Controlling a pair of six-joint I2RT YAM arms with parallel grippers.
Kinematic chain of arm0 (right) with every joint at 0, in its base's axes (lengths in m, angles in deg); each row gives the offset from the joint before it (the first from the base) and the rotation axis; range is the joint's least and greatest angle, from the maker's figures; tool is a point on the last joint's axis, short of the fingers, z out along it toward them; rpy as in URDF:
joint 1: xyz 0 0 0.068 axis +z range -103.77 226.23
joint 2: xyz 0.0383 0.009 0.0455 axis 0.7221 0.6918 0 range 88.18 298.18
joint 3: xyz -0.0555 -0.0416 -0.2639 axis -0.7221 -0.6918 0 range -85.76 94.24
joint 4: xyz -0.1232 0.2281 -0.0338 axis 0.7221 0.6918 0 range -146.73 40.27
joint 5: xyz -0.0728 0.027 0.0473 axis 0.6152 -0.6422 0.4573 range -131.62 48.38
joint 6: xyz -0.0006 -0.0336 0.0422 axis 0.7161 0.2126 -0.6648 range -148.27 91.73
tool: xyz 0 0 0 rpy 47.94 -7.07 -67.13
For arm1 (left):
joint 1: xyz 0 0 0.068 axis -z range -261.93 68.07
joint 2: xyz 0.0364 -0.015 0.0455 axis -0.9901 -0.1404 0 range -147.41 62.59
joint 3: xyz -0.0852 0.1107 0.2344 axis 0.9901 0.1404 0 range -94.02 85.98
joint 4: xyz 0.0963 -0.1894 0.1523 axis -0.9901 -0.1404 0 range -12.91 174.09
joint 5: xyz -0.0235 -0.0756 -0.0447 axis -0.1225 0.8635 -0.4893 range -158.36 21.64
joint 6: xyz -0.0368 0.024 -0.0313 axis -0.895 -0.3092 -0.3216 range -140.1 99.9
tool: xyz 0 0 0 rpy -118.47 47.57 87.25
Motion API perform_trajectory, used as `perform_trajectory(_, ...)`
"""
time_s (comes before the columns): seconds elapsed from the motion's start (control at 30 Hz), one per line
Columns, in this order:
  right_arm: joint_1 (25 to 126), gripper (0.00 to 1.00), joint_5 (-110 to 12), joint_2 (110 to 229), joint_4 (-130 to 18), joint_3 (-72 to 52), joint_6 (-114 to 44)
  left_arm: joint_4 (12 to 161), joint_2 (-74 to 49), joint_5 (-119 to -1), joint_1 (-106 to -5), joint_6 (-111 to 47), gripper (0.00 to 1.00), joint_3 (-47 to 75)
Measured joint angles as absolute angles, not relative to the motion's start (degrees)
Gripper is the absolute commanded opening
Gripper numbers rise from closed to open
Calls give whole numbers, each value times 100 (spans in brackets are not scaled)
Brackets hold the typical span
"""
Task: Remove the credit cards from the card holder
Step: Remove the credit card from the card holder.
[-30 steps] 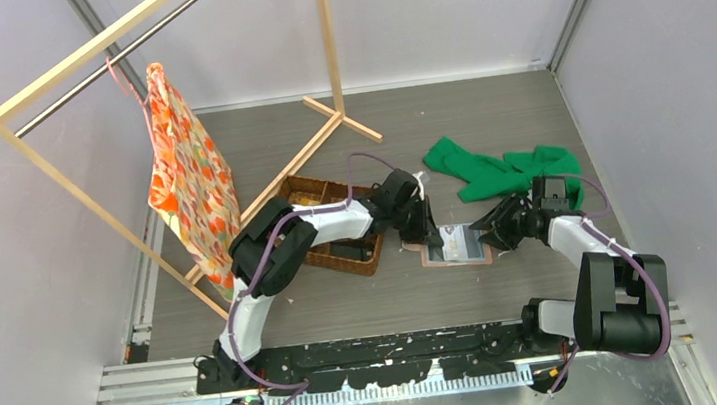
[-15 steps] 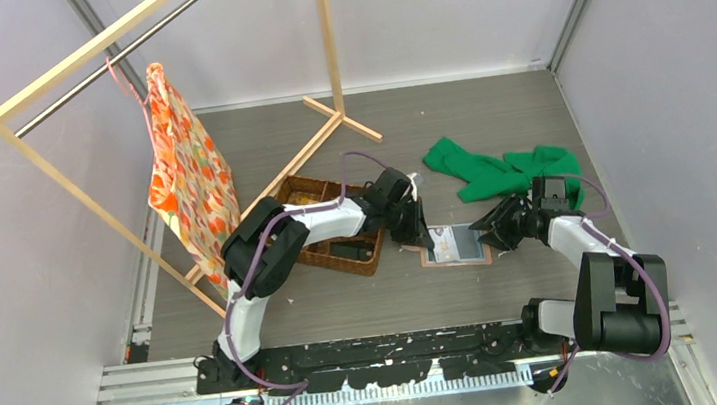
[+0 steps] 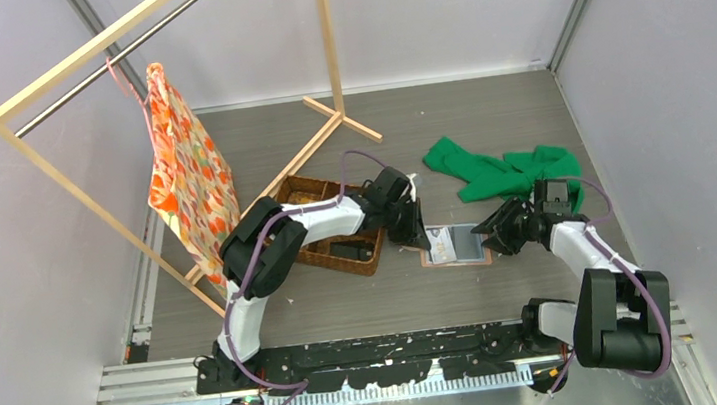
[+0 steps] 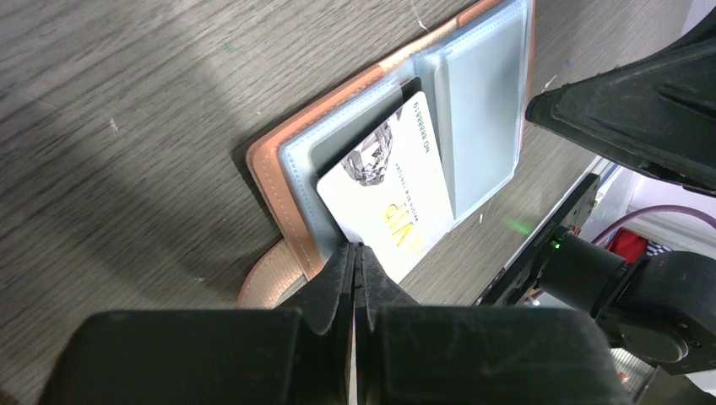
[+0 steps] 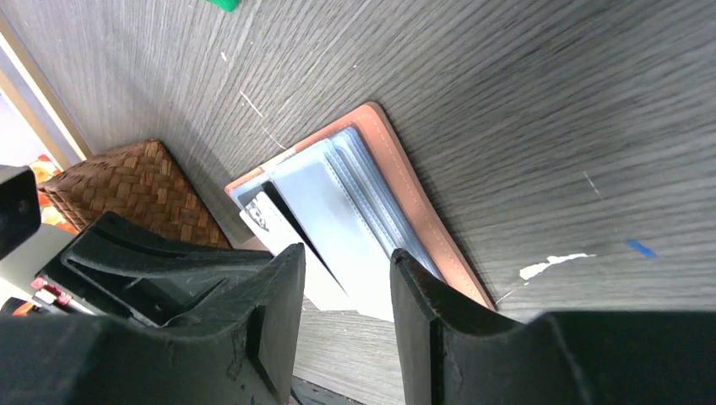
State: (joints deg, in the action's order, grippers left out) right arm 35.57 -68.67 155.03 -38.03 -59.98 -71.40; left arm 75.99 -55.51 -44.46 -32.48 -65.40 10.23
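On the grey wood-grain table [image 3: 488,129], between the arms and just right of the one woven basket [image 3: 311,185], lay one salmon-pink card holder [image 3: 460,250]. It was opened flat, clear grey sleeves up, its long axis running left-right. The right gripper [image 5: 342,257] stood half open over its sleeves (clamping nothing visible). One white VIP card [image 4: 397,194] slanted out leftward, its corner pinched in the closed left gripper [image 4: 355,253].
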Motion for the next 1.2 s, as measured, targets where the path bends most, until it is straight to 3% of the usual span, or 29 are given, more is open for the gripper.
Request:
perform_trajectory(0.67,3618,50,-6943,14858,-3349,-5791,-6885,7269,-5547,-4315,-3383,-6218,1,956)
perform_trajectory(1.2,4679,55,-7247,15449,-3794,-5736,-6992,7226,-5514,-4044,-3405,-6185,1,831)
